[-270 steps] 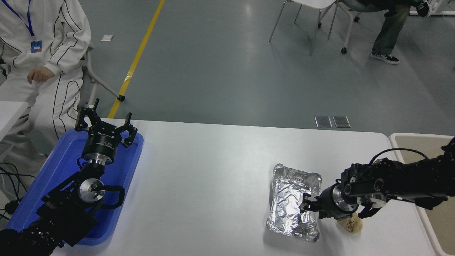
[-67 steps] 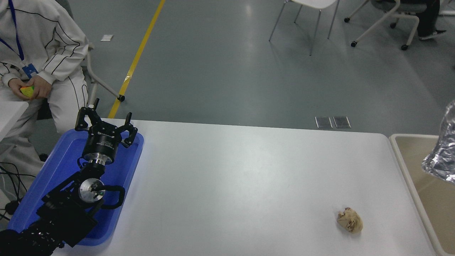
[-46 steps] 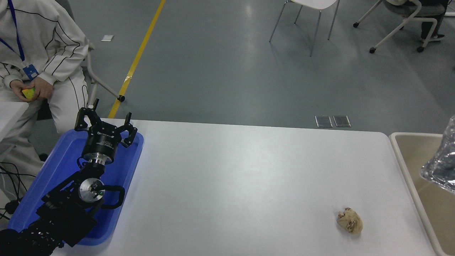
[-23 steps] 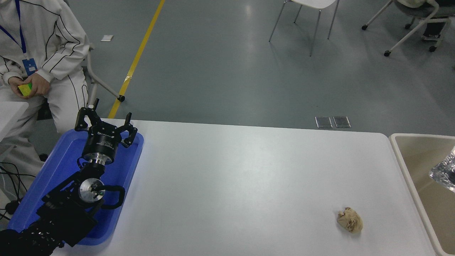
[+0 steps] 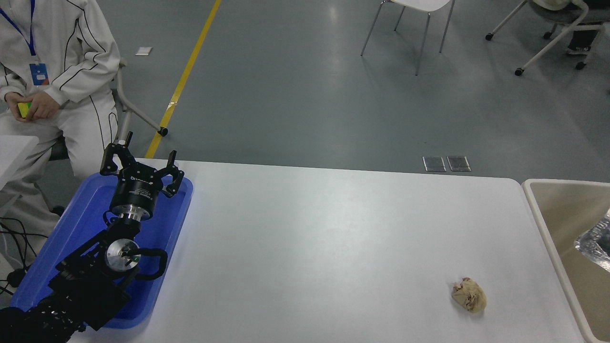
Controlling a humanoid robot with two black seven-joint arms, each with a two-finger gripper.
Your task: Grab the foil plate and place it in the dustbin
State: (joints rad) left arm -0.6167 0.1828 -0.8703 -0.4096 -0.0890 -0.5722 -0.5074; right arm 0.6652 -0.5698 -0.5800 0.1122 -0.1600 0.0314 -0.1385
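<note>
A corner of the shiny crinkled foil plate [image 5: 595,241] shows at the right edge of the picture, inside the beige dustbin [image 5: 543,224] that stands beside the table's right end. The rest of the plate is cut off by the frame. My right arm and gripper are out of view, so what holds the plate is hidden. My left gripper [image 5: 141,164] is parked at the lower left over the blue tray, its fingers spread open and empty.
A crumpled tan paper ball [image 5: 469,295] lies near the table's front right. A flat blue tray [image 5: 78,224] sits under the left arm. A person in white sits at the far left, holding a small coloured cube [image 5: 23,109]. Chairs stand beyond the table.
The foil plate was lifted off the table by my right gripper and carried right over the dustbin. In the last second it has sunk lower into the bin.
</note>
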